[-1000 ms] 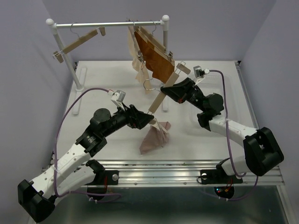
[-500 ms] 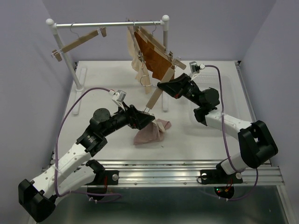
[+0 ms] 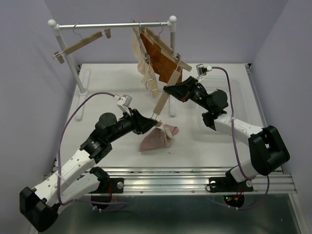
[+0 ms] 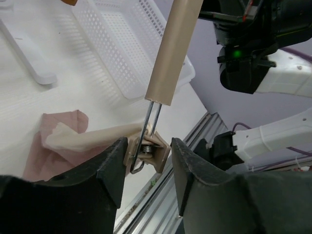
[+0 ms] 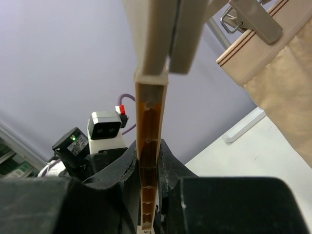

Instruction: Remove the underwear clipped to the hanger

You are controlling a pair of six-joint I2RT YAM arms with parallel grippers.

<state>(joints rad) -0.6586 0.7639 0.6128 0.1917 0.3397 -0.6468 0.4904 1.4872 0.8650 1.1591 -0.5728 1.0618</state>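
Observation:
The pale pink underwear [image 3: 155,139] lies bunched on the table, one edge still running up to the spring clip [image 4: 155,151] at the low end of a beige hanger bar [image 3: 161,105]. My left gripper [image 4: 148,146] is closing on that clip, a finger on each side. Higher up, my right gripper [image 3: 168,90] is shut on the same hanger bar [image 5: 148,141], holding it tilted. The cream-beige underwear [image 3: 145,68] and the orange-brown underwear [image 3: 161,61] hang clipped on hangers at the rack's right end.
A white rack [image 3: 112,25] stands at the back of the table, with a bare wooden hanger [image 3: 83,45] at its left end. A white mesh basket [image 4: 126,48] sits on the right side of the table. The metal rail [image 3: 170,178] runs along the near edge.
My left jaws are closing in from wide open onto the clip. The pink underwear sank from hanging onto the table. The right gripper shifted slightly up and back with the hanger.

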